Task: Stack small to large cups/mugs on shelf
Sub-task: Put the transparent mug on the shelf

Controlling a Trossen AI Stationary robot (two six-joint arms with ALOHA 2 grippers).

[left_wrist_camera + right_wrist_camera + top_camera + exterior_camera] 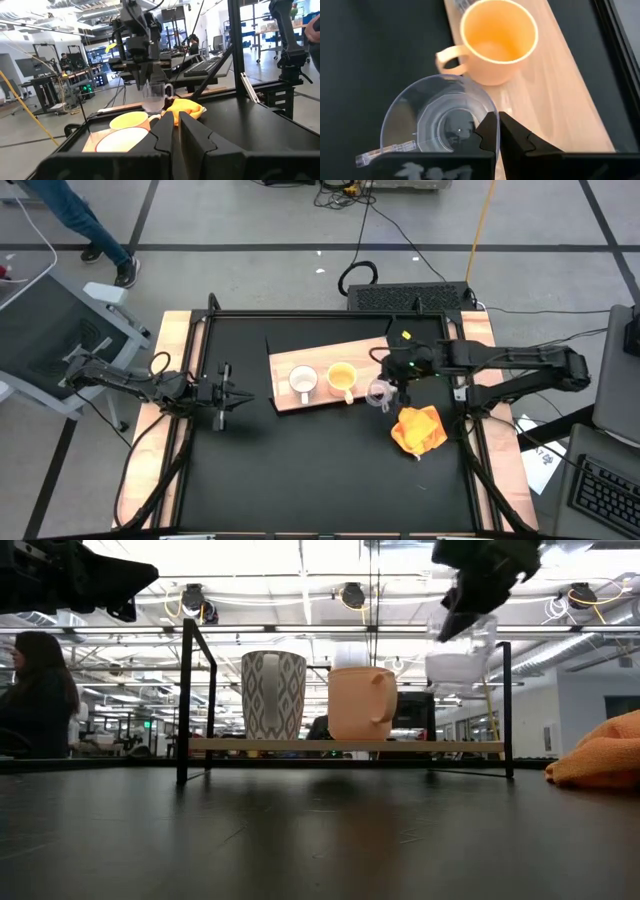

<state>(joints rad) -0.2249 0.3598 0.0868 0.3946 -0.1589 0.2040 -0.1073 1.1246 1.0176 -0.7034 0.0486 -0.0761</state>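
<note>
White mug [273, 695] grey-patterned, second mug [499, 41] yellow-orange, cloth [418, 429] seemingly orange.

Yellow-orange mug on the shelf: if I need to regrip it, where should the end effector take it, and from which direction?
Take the yellow-orange mug by its rim wall, coming straight down from above. It stands upright on the shelf with its mouth open upward, so one finger can probably slip inside. Pick the rim away from its handle, and mind the clear glass cup held in the right end effector close beside it.

An orange cloth [418, 429] lies crumpled on the black tabletop [300, 470].
</note>
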